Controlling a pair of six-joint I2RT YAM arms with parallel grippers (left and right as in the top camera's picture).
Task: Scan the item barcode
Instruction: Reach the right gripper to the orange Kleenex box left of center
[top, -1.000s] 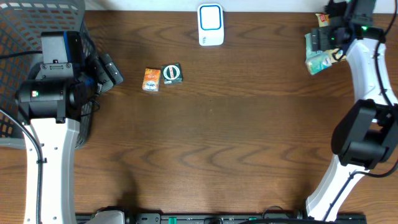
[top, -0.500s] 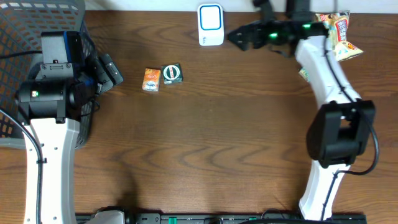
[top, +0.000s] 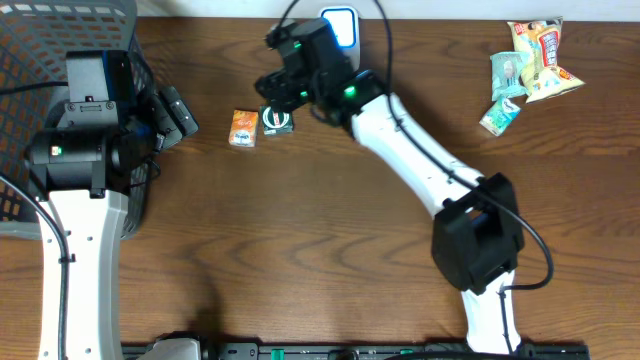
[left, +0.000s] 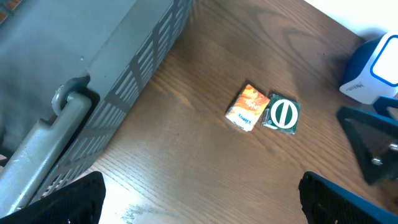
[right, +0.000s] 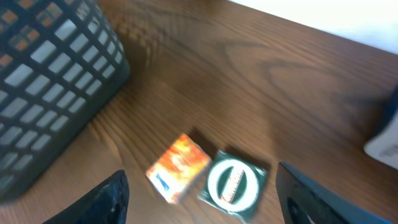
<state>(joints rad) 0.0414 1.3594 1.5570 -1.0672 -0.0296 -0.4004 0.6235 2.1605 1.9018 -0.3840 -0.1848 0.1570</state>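
Hovering over the orange box (right: 178, 167) and the green packet (right: 233, 182), side by side near the scanner (top: 339, 38), the right gripper (right: 202, 174) stood wide and empty; probably it should centre on one item before closing.

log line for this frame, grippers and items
left gripper open, near basket | right gripper open, over green packet | orange box beside packet, untouched

Bright, even room light, soft shadows on the table (top: 330, 250). The right wrist view is smeared, the basket (right: 50, 81) up-left of the right gripper (right: 200, 180) hazy; left wrist view crisp.
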